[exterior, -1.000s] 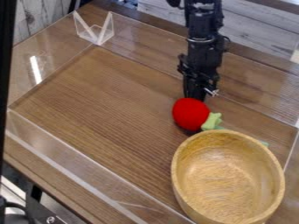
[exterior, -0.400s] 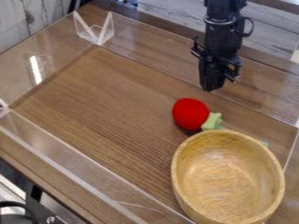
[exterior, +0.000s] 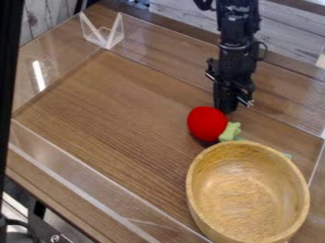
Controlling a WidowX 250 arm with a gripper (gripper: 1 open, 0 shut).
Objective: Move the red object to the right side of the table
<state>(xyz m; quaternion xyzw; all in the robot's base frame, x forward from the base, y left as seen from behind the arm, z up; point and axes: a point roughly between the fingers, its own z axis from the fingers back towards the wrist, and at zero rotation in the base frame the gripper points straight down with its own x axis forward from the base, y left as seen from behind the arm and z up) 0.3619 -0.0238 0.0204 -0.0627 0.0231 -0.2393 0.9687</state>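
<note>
The red object is a small round ball lying on the brown wood-grain table, just behind the wooden bowl's rim. A bit of green shows at its right side. My gripper hangs from the black arm just behind and slightly right of the ball, its tip a short way above the tabletop. The fingers are pressed together with nothing between them, and they do not touch the ball.
A round light wooden bowl sits at the front right, empty. Low clear acrylic walls edge the table, with a clear bracket at the back left. The left half of the tabletop is bare wood.
The arm rose and shifted right, then came back down and a little left, ending slightly right of where it began. The red ball has not moved.
</note>
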